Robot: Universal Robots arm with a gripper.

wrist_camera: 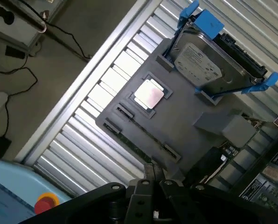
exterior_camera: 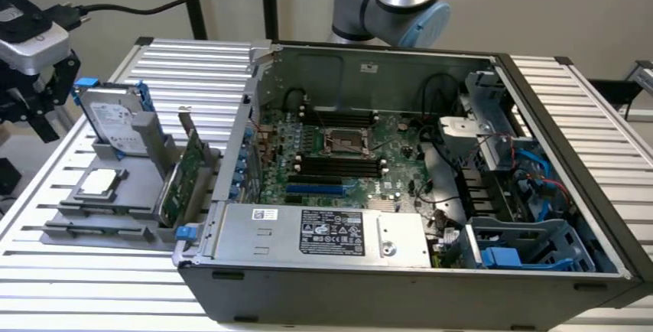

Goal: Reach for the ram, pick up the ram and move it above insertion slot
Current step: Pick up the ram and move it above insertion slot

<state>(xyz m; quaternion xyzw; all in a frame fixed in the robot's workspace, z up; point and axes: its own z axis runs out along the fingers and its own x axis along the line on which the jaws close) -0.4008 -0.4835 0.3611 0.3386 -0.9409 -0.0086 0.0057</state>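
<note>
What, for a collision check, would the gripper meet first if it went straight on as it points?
Probably the long thin green ram stick standing on edge in the flat grey plastic holder; the gripper points at that edge, though depth is unclear.

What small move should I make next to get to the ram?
Probably ease the gripper down toward the ram: it sits in the grey holder's long slot beside the processor chip, and the gripper hangs above, not touching it.
</note>
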